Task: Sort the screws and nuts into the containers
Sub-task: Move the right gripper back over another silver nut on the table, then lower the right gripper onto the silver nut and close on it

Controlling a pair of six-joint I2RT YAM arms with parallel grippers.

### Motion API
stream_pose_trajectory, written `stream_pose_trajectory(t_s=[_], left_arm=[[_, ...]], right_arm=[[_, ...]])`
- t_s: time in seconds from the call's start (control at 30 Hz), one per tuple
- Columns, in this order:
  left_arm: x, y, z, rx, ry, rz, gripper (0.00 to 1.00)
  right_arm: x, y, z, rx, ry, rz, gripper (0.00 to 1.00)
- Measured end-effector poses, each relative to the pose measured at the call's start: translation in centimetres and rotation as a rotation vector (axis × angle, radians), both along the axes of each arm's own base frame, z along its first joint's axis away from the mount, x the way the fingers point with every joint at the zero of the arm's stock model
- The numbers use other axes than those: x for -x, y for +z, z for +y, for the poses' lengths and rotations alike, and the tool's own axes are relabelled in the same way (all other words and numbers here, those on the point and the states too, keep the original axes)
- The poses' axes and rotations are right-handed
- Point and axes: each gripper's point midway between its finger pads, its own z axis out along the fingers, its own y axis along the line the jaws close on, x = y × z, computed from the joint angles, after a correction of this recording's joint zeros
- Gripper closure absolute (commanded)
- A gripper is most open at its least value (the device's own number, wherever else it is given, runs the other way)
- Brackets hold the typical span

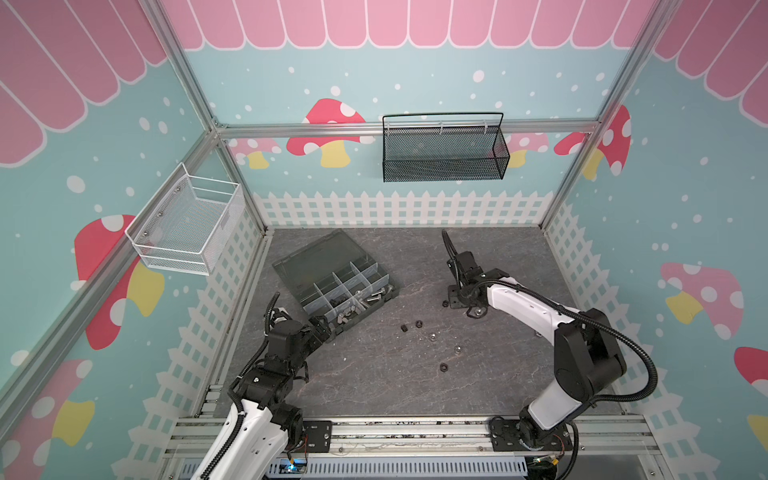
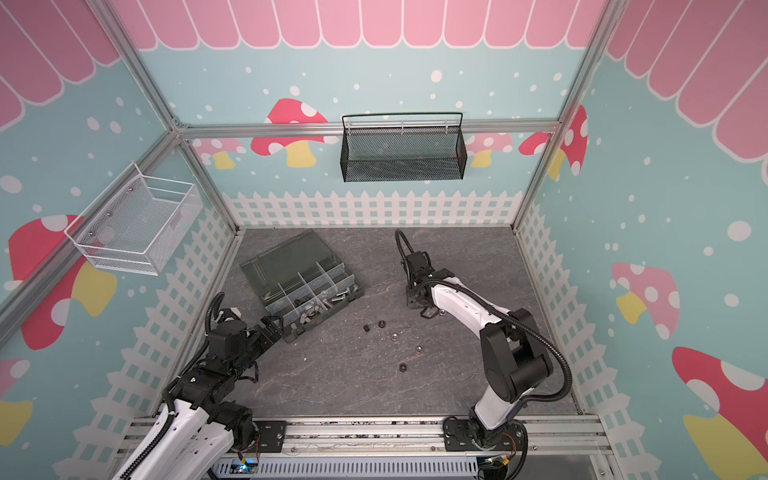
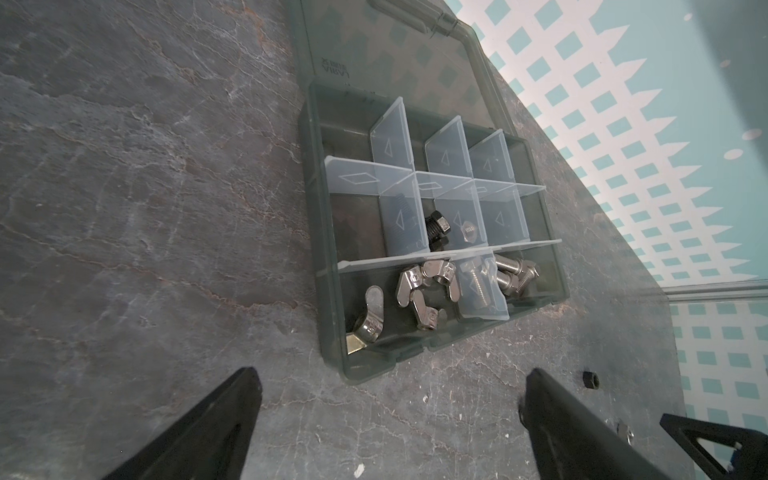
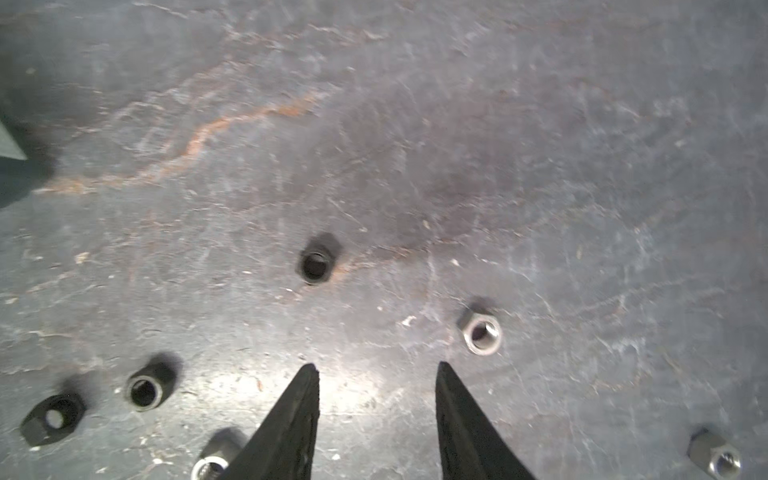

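The left tool (image 3: 390, 374) is spread wide and empty, low over the table (image 1: 374, 386), just beside the near corner of the organizer box (image 3: 374, 362). The box lies open on the left half of the table with its lid folded back. Its compartments (image 3: 446, 145) are split by clear dividers. Silver wing nuts (image 3: 419, 286) fill one cell of the row nearest the tool, silver screws (image 3: 509, 274) lie in the next cell, and a black screw (image 3: 436, 228) sits in the row behind. Right of the box, loose nuts (image 1: 431, 336), black and silver, lie scattered apart on the bare table. Further right, the right tool (image 4: 376, 365) sits low over the table, jaws parted with nothing between them. A black nut (image 4: 316, 262) lies ahead of its tips and a silver nut (image 4: 482, 332) near one fingertip.
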Motion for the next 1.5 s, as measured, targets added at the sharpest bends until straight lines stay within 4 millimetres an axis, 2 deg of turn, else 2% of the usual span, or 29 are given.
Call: stream_pose_trajectory(t_s=[0.17, 0.33, 0.7, 1.03, 1.3, 1.5], left_arm=[[-0.1, 0.0, -0.1, 0.002, -0.003, 0.001, 0.0], [-0.1, 0.0, -0.2, 0.005, -0.006, -0.001, 0.0], [-0.1, 0.0, -0.2, 0.004, -0.006, 0.0, 0.0], [-0.2, -0.2, -0.2, 0.003, -0.006, 0.008, 0.0], [-0.3, -0.2, -0.2, 0.003, -0.006, 0.008, 0.0], [-0.3, -0.2, -0.2, 0.003, -0.006, 0.009, 0.0]], right_arm=[[0.8, -1.8, -3.7, 0.01, -0.087, 0.046, 0.49], [1.2, -3.2, -5.4, -0.008, -0.127, 0.077, 0.46], [0.8, -5.4, -6.1, -0.046, -0.135, 0.11, 0.46], [0.2, -7.4, -6.2, -0.073, -0.122, 0.144, 0.51], [-0.6, -7.4, -5.7, -0.096, -0.095, 0.124, 0.6], [-0.6, -7.4, -5.7, -0.101, -0.087, 0.12, 0.62]])
